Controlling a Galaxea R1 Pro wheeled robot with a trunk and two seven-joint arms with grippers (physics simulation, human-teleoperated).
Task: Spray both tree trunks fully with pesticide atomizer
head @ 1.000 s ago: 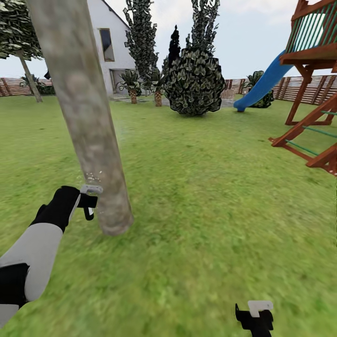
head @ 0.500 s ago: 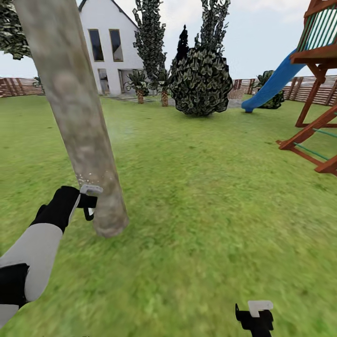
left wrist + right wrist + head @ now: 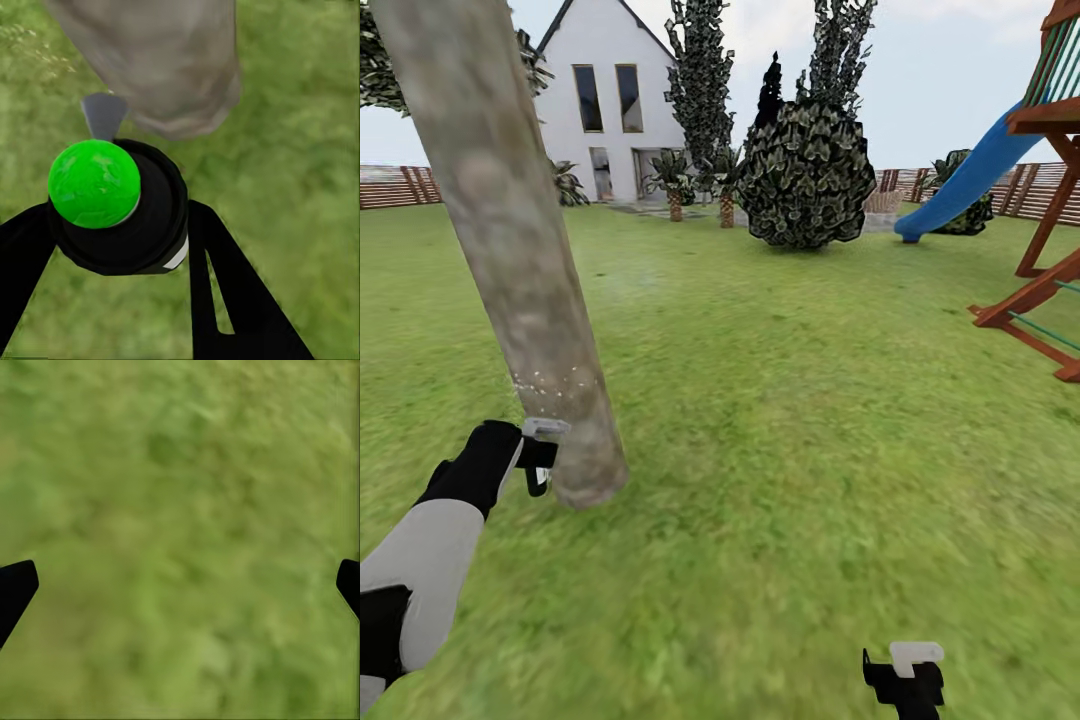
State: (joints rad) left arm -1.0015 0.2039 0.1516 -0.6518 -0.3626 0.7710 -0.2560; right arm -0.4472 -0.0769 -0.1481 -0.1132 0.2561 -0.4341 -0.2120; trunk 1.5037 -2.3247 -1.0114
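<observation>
Head view: my left gripper [image 3: 538, 462] sits low against the leaning trunk [image 3: 510, 240], right by its foot, clamped on the atomizer [image 3: 543, 452]. A band of tiny white droplets [image 3: 555, 380] speckles the trunk just above the nozzle. The trunk slants up and away from its base, mottled grey-brown, planted in the lawn [image 3: 790, 400].

Left wrist view: both my black fingers [image 3: 217, 277] hug the atomizer [image 3: 120, 206], black-bodied with a bright green cap [image 3: 94, 182], and its grey nozzle [image 3: 103, 114] points at the trunk's base [image 3: 161, 60], very near it. Fine specks drift over the grass beside the trunk.

Right gripper [image 3: 905, 680] hangs well away from the trunk, low over the lawn. Right wrist view: my fingertips [image 3: 15, 589] are spread wide apart, holding nothing, blurred grass [image 3: 180, 540] beneath.

Beyond the trunk, a round dark bush [image 3: 805, 175] stands in mid-lawn, a white house [image 3: 610, 110] behind it with tall dark conifers [image 3: 702, 80] alongside. A blue slide [image 3: 970, 175] and a red-brown play frame [image 3: 1050, 190] stand far off on the side of my right arm, with the slat fence [image 3: 400, 185] ringing the back.
</observation>
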